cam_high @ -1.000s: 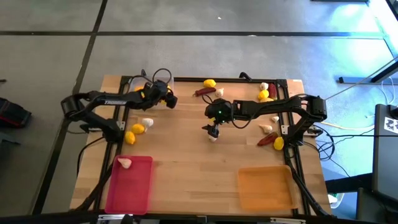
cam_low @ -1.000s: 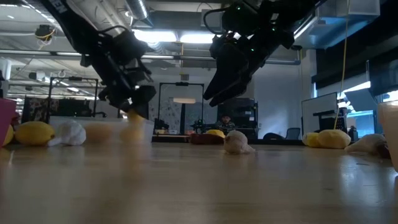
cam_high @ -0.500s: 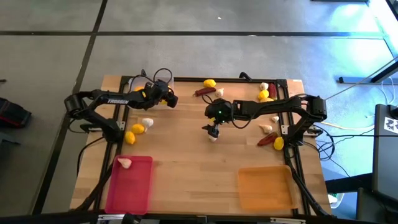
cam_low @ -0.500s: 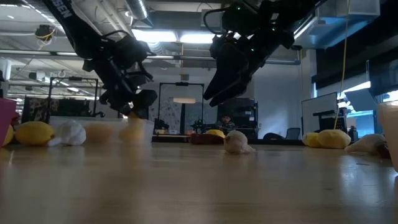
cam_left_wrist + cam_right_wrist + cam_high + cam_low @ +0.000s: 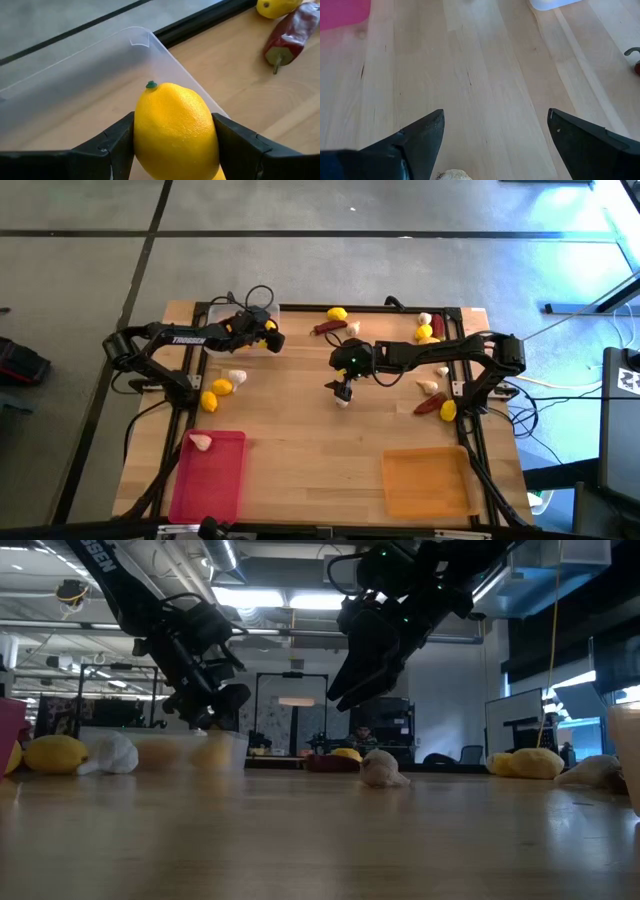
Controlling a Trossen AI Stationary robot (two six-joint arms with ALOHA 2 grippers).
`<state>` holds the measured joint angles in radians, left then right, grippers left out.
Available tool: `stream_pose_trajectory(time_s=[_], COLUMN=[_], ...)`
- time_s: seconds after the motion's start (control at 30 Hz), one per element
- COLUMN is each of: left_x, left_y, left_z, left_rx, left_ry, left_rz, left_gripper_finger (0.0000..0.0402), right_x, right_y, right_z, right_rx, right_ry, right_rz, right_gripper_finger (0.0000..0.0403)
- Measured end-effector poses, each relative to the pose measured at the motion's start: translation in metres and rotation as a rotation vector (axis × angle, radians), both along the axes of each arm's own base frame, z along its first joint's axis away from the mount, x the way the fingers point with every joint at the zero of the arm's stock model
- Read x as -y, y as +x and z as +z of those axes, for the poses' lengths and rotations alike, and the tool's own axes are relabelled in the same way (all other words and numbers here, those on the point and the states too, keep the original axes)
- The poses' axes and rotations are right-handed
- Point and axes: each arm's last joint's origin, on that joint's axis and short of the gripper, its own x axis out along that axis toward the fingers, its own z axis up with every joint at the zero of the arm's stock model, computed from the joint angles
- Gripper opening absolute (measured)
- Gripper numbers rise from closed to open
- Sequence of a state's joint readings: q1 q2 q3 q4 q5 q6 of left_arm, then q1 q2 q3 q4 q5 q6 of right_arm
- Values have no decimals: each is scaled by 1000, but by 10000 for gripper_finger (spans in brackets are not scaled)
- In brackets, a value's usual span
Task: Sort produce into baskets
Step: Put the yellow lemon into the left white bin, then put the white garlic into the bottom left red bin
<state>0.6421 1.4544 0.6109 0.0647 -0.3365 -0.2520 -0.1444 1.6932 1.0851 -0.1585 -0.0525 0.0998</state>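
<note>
The left gripper (image 5: 175, 150), clamped on a lemon (image 5: 175, 130), hangs over the clear tray (image 5: 75, 95) at eleven o'clock; the right gripper (image 5: 492, 137), wide open, seemingly hovers above a garlic bulb (image 5: 452, 175) mid-table.

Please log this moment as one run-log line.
left gripper: shut on lemon over clear basket | right gripper: open above garlic bulb

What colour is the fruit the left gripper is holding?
Bright yellow, with a tiny green stem nub. The lemon shows best in the left wrist view.
</note>
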Motion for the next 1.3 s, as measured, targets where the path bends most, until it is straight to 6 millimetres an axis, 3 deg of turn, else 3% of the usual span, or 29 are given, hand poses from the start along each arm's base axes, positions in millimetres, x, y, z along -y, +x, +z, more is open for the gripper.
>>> stream_pose_trajectory(time_s=[0.57, 0.83, 0.97, 1.3], left_x=[0, 0, 2, 25], left_y=[0, 0, 1, -8], left_z=[0, 0, 1, 50], left_rx=[-42, -33, -39, -68], left_ry=[23, 19, 22, 6], left_rz=[-36, -26, -42, -105], left_gripper_finger=[229, 298, 312, 314], right_x=[0, 0, 0, 0], right_y=[0, 0, 0, 0], right_z=[0, 0, 0, 0], right_rx=[0, 0, 0, 1], right_ry=[0, 0, 0, 0], right_rz=[0, 0, 0, 0], right_gripper_finger=[346, 346, 346, 346])
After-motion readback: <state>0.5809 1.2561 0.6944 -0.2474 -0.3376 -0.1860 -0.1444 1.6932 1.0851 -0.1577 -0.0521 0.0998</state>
